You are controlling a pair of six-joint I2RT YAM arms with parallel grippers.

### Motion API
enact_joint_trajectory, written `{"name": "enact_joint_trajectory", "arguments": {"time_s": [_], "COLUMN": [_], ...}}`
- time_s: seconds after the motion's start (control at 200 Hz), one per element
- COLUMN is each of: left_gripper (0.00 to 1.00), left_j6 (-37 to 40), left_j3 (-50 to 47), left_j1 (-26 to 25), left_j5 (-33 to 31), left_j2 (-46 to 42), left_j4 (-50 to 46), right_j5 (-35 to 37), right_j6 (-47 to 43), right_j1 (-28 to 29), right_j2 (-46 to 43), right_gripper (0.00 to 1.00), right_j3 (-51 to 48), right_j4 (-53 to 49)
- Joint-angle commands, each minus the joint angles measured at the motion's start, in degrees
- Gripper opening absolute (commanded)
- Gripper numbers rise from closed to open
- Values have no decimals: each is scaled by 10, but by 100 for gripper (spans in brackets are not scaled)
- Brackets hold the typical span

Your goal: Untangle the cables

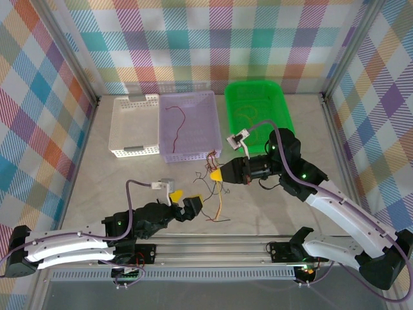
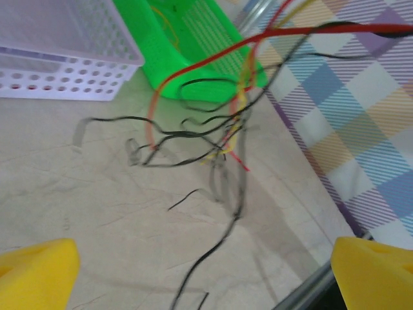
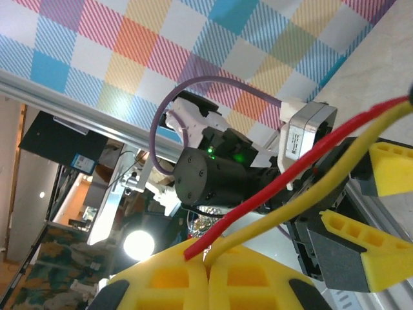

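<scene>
The left arm is laid low along the near edge of the desk and stretched to the right, with the left gripper set just beside the cables. In the left wrist view its yellow fingers are seen at the two lower corners, spread wide, with nothing held between them. The tangle of black, red and orange-yellow strands hangs in the air from the right gripper ahead of them.

The right arm is held up from the near right, bent at the elbow and turned back to the left, so that the right gripper is pointed left at the upper part of the bunch. In the right wrist view its yellow fingers are pressed together on one red and one yellow strand.

The cables are found above the middle of the desk, between the two grippers and just in front of the lilac basket. A single red strand is seen inside that basket, and a thin orange-yellow strand inside the green bin. A white basket is set beside the lilac one.

A white label is carried on the left wrist's camera housing, but its print cannot be read.
</scene>
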Motion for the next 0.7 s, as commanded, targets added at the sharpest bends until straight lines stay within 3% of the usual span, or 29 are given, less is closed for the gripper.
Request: {"name": "enact_joint_trajectory", "arguments": {"time_s": [0.0,0.21,0.535,0.695], "left_gripper": [100,100,100,100], "left_j6": [17,23,50,58], "left_j3": [15,53,103,146], "left_j1": [-3,-8,-26,-46], "left_j5": [59,114,131,109], "left_j2": [29,102,170,223], "left_j4": [79,108,154,159], "right_j5": [-5,-6,-3,-1], "right_j6": [-8,-2,2,8], "right_j1": [-4,-11,-13,-13], "right_j2": [2,5,9,7], "right_gripper": [0,0,0,0], "right_j3": [22,22,12,6], "right_j4": [3,15,25,33]}}
